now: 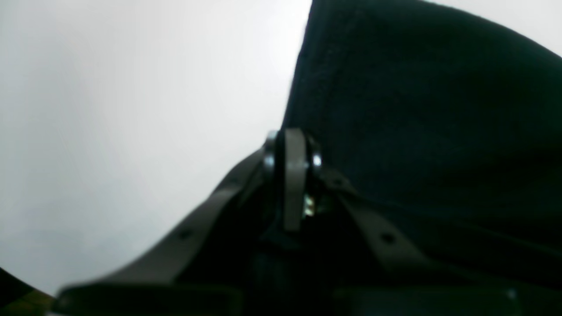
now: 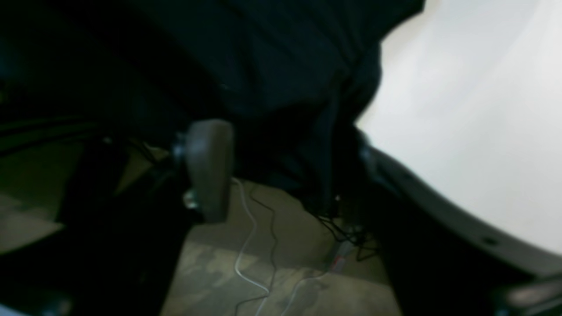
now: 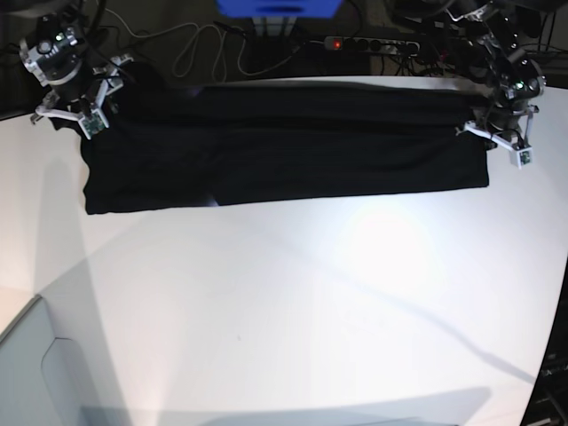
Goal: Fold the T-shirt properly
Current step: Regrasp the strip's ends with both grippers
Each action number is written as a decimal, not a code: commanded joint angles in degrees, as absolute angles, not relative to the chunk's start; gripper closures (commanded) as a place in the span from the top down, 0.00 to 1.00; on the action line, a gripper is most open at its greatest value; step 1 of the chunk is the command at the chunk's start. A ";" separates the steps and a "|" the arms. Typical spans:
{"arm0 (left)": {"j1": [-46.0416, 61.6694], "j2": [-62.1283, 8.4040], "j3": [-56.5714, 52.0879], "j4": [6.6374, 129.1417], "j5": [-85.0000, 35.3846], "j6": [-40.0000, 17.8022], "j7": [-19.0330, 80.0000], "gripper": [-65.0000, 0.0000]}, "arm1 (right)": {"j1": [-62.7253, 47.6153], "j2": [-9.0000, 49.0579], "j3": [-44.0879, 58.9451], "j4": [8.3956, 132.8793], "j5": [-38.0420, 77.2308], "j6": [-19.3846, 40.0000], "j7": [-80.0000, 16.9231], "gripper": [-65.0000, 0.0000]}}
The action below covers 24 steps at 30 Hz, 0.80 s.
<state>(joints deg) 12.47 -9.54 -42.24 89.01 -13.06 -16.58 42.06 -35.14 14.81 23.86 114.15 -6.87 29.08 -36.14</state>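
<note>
T-shirt spread along the table's far edge

The black T-shirt (image 3: 284,146) lies flat as a long band on the white table (image 3: 293,319), with the right gripper (image 3: 73,108) at one end and the left gripper (image 3: 502,133) at the other.

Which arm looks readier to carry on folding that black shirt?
Probably the left arm: its claw is shut on an edge of the black cloth T-shirt. The right claw stands open, the cloth hanging loose between its fingers.
</note>
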 commanded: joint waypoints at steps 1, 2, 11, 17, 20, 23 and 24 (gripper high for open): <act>12.35 -10.15 -42.42 89.89 -13.05 -16.31 41.98 0.00 | -35.30 15.43 24.57 115.30 -6.55 29.67 -35.21 0.59; 12.35 -10.15 -42.33 89.89 -13.05 -16.31 41.98 0.00 | -35.30 15.34 25.45 115.30 -6.46 29.67 -35.12 0.61; 12.35 -10.15 -42.51 89.98 -13.05 -16.04 42.15 0.00 | -34.42 11.65 26.95 120.84 -6.20 29.67 -34.86 0.60; 12.44 -10.33 -42.59 89.98 -13.05 -16.31 42.59 0.00 | -30.64 10.51 23.34 118.02 -6.37 29.67 -35.38 0.60; 12.53 -10.42 -42.68 89.98 -13.05 -16.40 42.68 0.00 | -28.97 10.51 20.79 116.26 -6.46 29.67 -35.38 0.60; 13.14 -10.51 -42.68 89.98 -13.05 -16.40 42.68 0.00 | -27.56 10.59 19.38 113.80 -6.55 29.67 -35.38 0.60; 13.14 -10.51 -42.68 89.98 -13.05 -16.40 42.68 0.00 | -26.95 10.59 19.38 112.66 -6.55 29.67 -35.38 0.60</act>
